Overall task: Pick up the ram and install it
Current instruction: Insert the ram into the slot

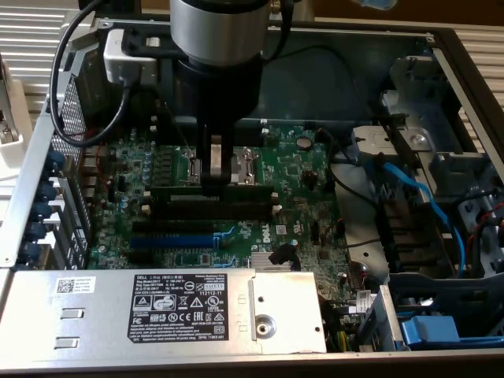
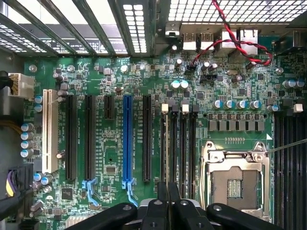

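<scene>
Fingers are clenched on the ram at mid-length; its long axis runs 9-to-3 o'clock in the exterior view, parallel to the black slots just at 6 o'clock of it

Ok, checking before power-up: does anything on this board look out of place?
The CPU socket sits empty, no cooler over it, and a red-and-black wire pair lies loose across the board near the rear ports. The ram in the jaws looks level.

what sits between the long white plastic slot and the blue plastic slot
Two long black plastic slots and a shorter black slot, in the wrist view.
</scene>
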